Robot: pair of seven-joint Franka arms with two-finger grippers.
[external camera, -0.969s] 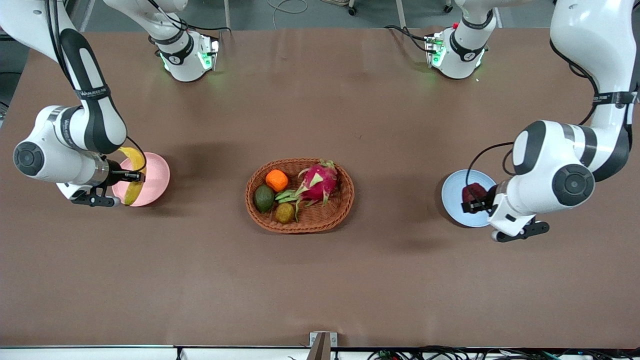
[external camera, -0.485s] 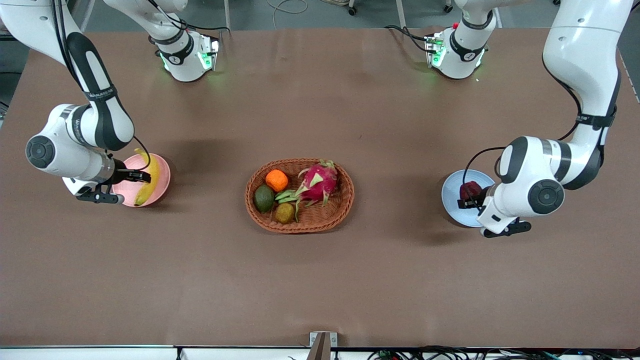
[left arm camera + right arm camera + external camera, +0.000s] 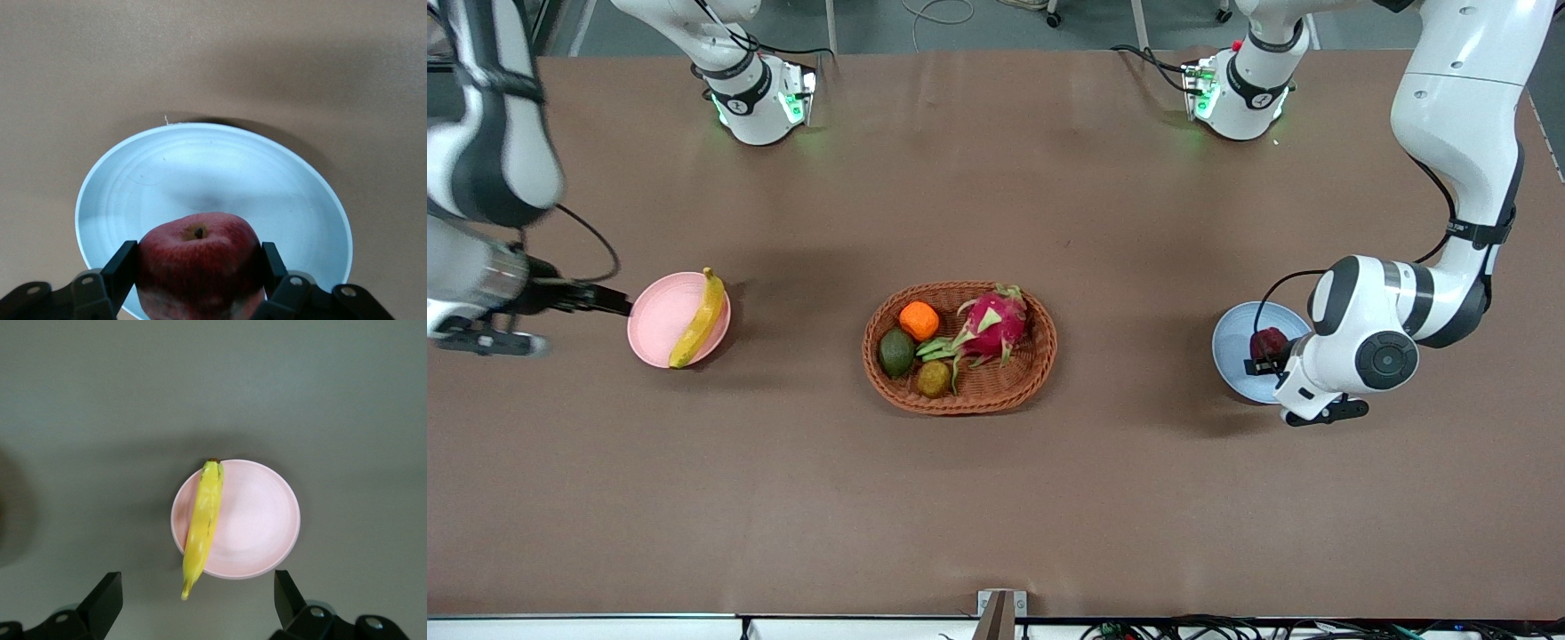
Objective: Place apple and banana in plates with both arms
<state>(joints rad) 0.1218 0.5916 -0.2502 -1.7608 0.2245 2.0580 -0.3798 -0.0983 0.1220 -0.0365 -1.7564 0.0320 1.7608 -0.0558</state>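
The yellow banana [image 3: 696, 322] lies across the pale pink plate [image 3: 654, 322], its tips over the rim. It also shows in the right wrist view [image 3: 202, 523] on the pink plate [image 3: 257, 520]. My right gripper [image 3: 614, 304] is open and empty, beside the plate toward the right arm's end of the table; in its wrist view [image 3: 197, 592] the fingers stand wide apart. My left gripper [image 3: 1263, 357] is opening around the dark red apple [image 3: 1268, 340] at the light blue plate [image 3: 1232, 348]. The left wrist view shows the apple [image 3: 198, 263] between the fingers [image 3: 122, 265], low over the plate [image 3: 213, 177].
An oval brown wicker basket [image 3: 960, 397] stands mid-table with an orange [image 3: 919, 320], a pink dragon fruit [image 3: 991, 325], a green fruit [image 3: 896, 352] and a brownish fruit [image 3: 933, 379]. The arm bases stand along the table's edge farthest from the camera.
My right gripper has let go of the banana and drawn back from the pink plate toward its end of the table. My left arm has come down and is letting go of the apple at the blue plate.
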